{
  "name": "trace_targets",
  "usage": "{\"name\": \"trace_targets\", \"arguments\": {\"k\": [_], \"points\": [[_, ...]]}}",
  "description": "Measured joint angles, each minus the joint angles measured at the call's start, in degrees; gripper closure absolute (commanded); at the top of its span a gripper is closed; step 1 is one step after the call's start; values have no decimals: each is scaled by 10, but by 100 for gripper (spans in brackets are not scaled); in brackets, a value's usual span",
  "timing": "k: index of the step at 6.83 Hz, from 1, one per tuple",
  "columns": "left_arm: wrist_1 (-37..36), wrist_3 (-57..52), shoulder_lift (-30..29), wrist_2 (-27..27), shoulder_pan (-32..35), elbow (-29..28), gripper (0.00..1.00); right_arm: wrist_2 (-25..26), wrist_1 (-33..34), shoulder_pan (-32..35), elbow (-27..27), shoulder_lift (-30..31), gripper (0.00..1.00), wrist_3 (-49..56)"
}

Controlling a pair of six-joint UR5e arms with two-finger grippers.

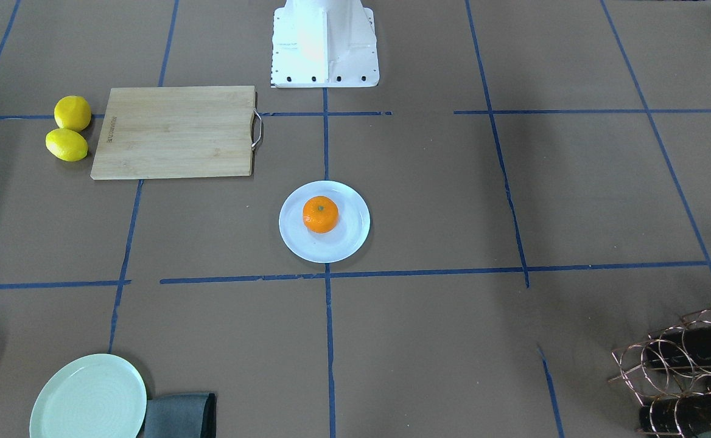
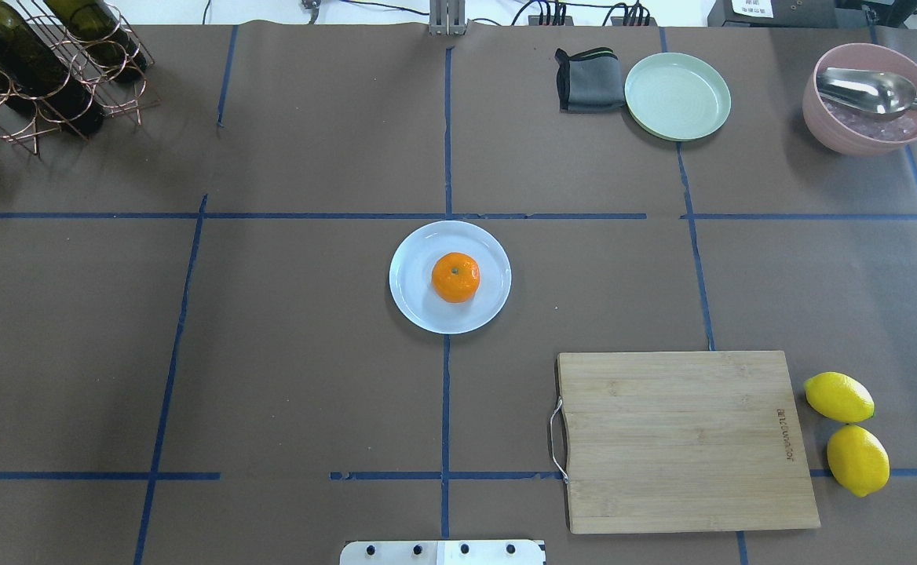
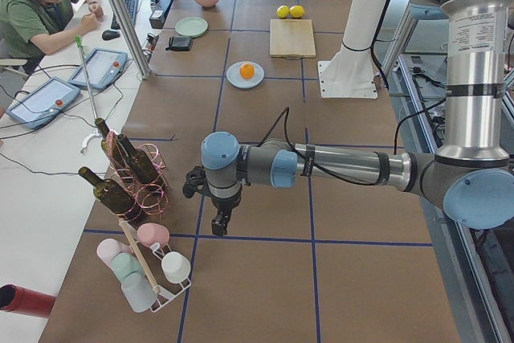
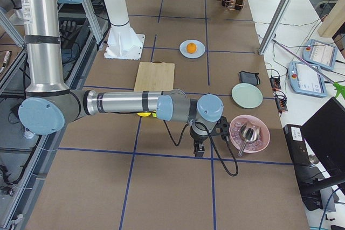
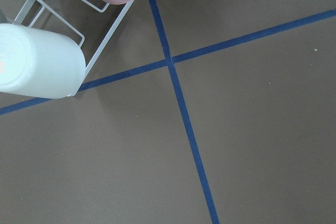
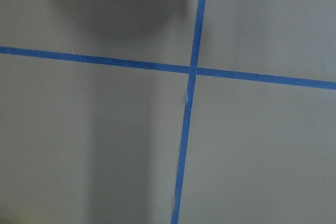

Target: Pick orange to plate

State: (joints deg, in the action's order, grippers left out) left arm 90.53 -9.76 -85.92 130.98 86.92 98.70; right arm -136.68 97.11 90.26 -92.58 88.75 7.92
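The orange sits on the pale bluish-white plate at the table's middle, a bit off centre; the orange on the plate shows the same from the front. No gripper is near it. My left gripper hangs over the table's left end next to the cup rack. My right gripper hangs over the right end beside the pink bowl. Both show only in the side views, so I cannot tell whether they are open or shut.
A wooden cutting board lies right of centre with two lemons beside it. A pale green plate, a grey cloth and a pink bowl with a scoop stand at the far right. A bottle rack fills the far left corner.
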Motion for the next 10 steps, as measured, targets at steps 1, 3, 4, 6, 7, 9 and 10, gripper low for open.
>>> {"name": "trace_targets", "arguments": {"k": [1, 3, 4, 6, 7, 9, 10], "points": [[0, 0, 0, 0, 1, 0, 0, 2, -37, 0, 3, 10, 0, -25], [0, 1, 0, 0, 1, 0, 0, 3, -88, 0, 9, 23, 0, -63], [0, 3, 1, 0, 1, 0, 0, 3, -94, 0, 10, 23, 0, -68], [0, 56, 1, 1, 1, -1, 0, 2, -96, 0, 11, 24, 0, -77], [0, 94, 1, 2, 1, -1, 0, 2, -96, 0, 11, 23, 0, -82], [1, 122, 1, 4, 1, 0, 0, 2, -97, 0, 10, 23, 0, -86], [1, 124, 1, 4, 1, 2, 0, 2, -97, 0, 10, 22, 0, -87]]}}
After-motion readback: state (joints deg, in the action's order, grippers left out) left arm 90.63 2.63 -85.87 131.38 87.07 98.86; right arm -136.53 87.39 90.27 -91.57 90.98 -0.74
